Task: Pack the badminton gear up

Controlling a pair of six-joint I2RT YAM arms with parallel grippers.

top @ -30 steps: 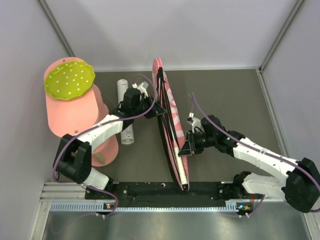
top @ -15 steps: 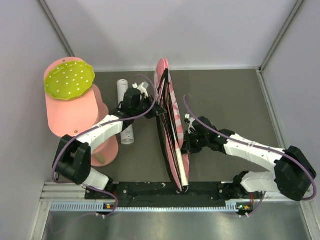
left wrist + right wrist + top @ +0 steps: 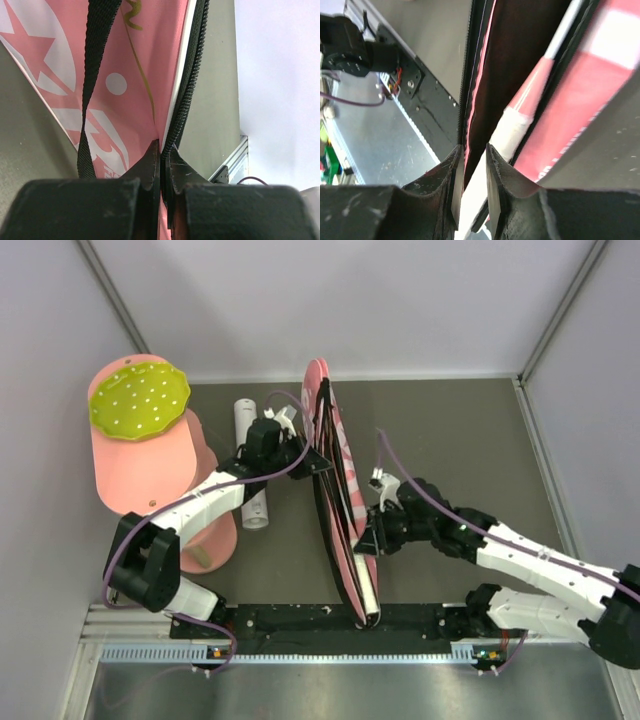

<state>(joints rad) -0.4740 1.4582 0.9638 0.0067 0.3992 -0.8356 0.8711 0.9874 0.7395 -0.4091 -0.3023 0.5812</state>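
One tube [image 3: 244,422], pink cylinder [image 3: 150,465], left of bag [image 3: 338,445]

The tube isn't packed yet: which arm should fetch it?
Left. The upright pink bag separates the right gripper from the white tube, which lies near the left gripper.

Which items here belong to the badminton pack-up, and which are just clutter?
Job: pink bag, pinched by left gripper; white tube.
Lying about: big pink cylinder with yellow-green dotted disc.
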